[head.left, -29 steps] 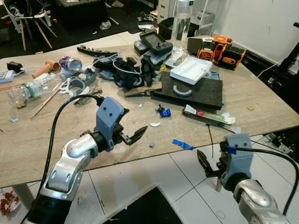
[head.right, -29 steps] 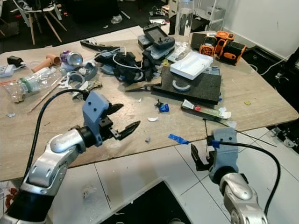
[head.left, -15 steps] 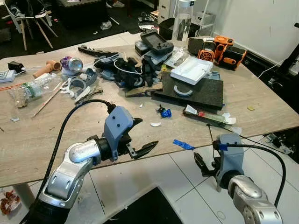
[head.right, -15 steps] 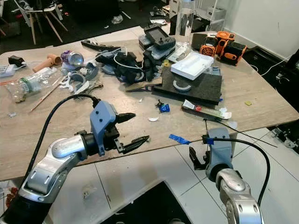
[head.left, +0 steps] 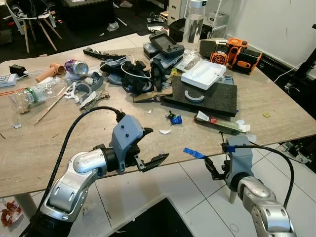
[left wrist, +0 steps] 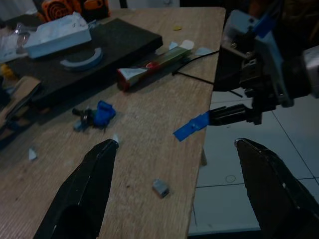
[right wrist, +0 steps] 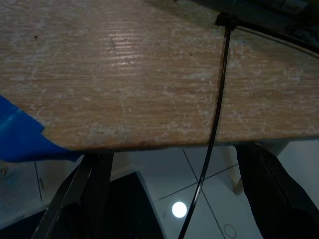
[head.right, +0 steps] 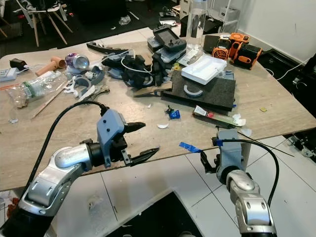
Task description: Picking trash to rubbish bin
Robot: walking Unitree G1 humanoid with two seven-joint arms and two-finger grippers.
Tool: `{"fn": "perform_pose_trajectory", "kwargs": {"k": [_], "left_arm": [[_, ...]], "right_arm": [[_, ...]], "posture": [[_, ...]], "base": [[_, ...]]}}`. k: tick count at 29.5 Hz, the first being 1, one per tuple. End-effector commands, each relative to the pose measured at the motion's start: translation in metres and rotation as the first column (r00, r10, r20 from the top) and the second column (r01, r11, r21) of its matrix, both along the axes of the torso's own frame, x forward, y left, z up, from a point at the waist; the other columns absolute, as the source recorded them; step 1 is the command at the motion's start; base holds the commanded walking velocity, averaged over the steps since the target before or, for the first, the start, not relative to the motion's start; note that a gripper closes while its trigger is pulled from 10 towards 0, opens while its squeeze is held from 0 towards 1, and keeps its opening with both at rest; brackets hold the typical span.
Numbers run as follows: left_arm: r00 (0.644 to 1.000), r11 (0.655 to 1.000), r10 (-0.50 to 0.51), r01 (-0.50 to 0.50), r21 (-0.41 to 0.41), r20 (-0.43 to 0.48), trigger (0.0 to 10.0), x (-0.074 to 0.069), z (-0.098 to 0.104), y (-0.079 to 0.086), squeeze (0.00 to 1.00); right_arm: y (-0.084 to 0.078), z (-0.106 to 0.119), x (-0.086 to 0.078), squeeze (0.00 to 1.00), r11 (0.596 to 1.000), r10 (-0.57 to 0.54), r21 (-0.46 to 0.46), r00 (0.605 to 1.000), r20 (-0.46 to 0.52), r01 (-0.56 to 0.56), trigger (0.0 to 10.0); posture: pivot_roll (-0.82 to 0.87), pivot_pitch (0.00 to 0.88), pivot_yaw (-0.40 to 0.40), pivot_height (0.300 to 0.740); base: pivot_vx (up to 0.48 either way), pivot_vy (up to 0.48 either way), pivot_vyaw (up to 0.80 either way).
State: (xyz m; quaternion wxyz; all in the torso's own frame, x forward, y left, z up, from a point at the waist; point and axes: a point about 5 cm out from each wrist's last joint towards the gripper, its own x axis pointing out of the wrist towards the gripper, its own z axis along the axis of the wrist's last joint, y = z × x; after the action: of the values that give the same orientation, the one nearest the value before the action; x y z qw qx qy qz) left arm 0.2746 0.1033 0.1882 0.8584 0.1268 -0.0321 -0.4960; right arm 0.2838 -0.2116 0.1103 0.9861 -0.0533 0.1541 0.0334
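1. Since both grippers are spread wide and hold nothing, the step in hand looks like choosing a scrap near the table (head.left: 59,148) edge and closing in on it; I see no rubbish bin from here.
2. The left gripper (head.left: 150,146) hovers over the near edge of the table, fingers parted, pointing toward the blue tape (head.left: 194,153), which lies flat with one end over the edge.
3. The right gripper (head.left: 215,170) sits just below and beside that same edge, fingers apart; its wrist view looks at the tape and a black cable tie (right wrist: 215,119) that overhangs the table.
4. To do it well, I would take the tape by its overhanging end, since a flat strip is hard to pinch from above on smooth board.
5. The small grey bit (left wrist: 160,187) and white chips (head.left: 164,131) are tiny and hard; the long fingers may push them along rather than grip them.
6. The cable tie is thin, stiff and springy, so it may flick out of a loose pinch.
7. The squeezed tube (head.left: 217,122) is soft and flattish, lying touching the edge of a black foam slab (head.left: 217,98), and should grip easily across its width.
8. The table is pale wood grain, matt and lightly scuffed.
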Motion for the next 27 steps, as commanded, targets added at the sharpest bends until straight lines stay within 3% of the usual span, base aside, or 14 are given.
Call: {"fn": "perform_pose_trajectory", "kwargs": {"k": [1, 4, 8, 16, 24, 26, 27], "left_arm": [[1.0, 1.0, -0.016, 0.017, 0.026, -0.014, 10.0, -0.004, -0.004, 0.002, 0.0], [1.0, 0.999, -0.018, 0.018, 0.027, -0.015, 10.0, -0.005, -0.004, 0.002, 0.0], [1.0, 0.999, -0.028, 0.028, -0.045, 0.001, 10.0, -0.006, 0.004, 0.0, 0.0], [0.999, 0.993, -0.032, 0.033, -0.11, 0.012, 10.0, -0.005, 0.013, -0.004, 0.0], [0.998, 0.992, -0.057, 0.057, -0.112, 0.006, 10.0, -0.008, 0.014, -0.006, 0.0], [0.998, 0.992, -0.057, 0.057, -0.109, 0.003, 10.0, -0.008, 0.014, -0.006, 0.0], [0.998, 0.993, -0.057, 0.057, -0.108, 0.002, 10.0, -0.009, 0.013, -0.006, 0.0]], "right_arm": [[0.0, -0.004, 0.0, 0.0, 1.0, 0.0, -0.003, 1.0, -0.012, 0.0, 10.0], [0.001, -0.003, 0.001, 0.0, 1.0, 0.004, 0.001, 1.0, -0.009, -0.003, 10.0], [0.003, -0.003, 0.001, 0.0, 1.0, 0.009, 0.011, 1.0, 0.0, -0.009, 10.0], [0.003, -0.003, 0.002, 0.0, 1.0, 0.008, 0.017, 1.0, 0.004, -0.008, 10.0], [0.004, -0.001, 0.003, 0.0, 1.0, 0.009, 0.024, 1.0, 0.015, -0.009, 10.0], [0.004, 0.0, 0.004, 0.0, 0.999, 0.01, 0.03, 1.0, 0.022, -0.011, 5.1], [0.004, 0.001, 0.004, 0.0, 0.999, 0.01, 0.031, 1.0, 0.024, -0.011, 5.1]], "posture": [[0.0, 0.17, 0.052, 0.74], [0.0, 0.172, 0.051, 0.74], [0.0, 0.175, 0.051, 0.74], [0.0, 0.175, 0.051, 0.74], [0.0, 0.174, 0.048, 0.74], [0.0, 0.174, 0.047, 0.74], [0.0, 0.174, 0.047, 0.74]], "base": [[0.0, 0.0, 0.0], [0.0, 0.0, 0.0], [0.0, 0.0, 0.0], [0.0, 0.0, 0.0], [0.0, 0.0, 0.0], [0.0, 0.0, 0.0], [0.0, 0.0, 0.0]]}}
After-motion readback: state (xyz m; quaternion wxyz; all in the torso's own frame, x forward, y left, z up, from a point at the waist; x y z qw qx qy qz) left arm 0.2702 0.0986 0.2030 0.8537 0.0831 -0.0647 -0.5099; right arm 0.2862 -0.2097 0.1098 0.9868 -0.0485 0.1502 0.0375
